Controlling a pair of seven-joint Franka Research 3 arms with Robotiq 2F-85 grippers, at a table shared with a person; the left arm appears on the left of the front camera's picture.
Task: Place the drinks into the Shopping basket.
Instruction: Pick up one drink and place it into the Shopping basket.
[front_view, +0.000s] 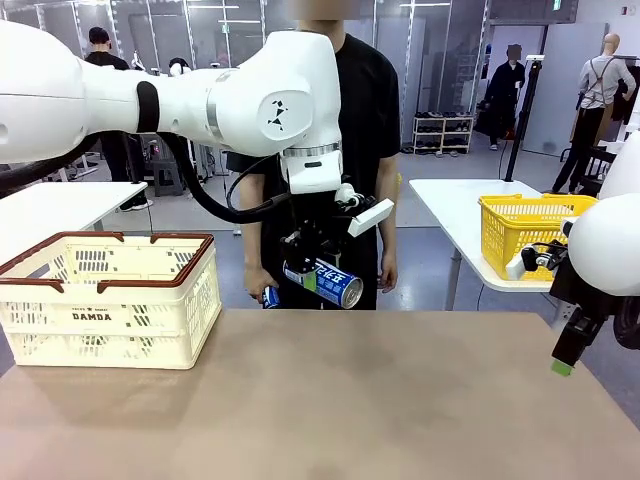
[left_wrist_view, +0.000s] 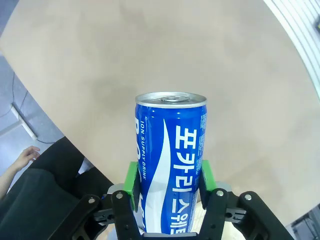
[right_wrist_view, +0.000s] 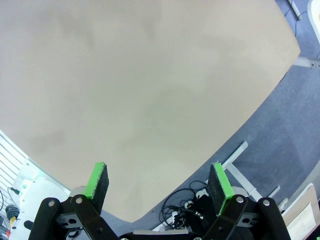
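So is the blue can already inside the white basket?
No, the blue can hangs clamped in the left arm's jaws above the table, well to the side of the basket.

Blue can, white wave and white lettering, silver top. Shopping basket cream-white, perforated, brown rim and handles. Yellow mesh basket. Plain tan worktop. Black right gripper, green pads.

Desk surface free centre & right; approach fr. near side unobstructed. Shopping basket takes left side, top open. Left gripper w/ blue can hangs over far centre, person just behind. Right gripper by right edge, jaws wide.
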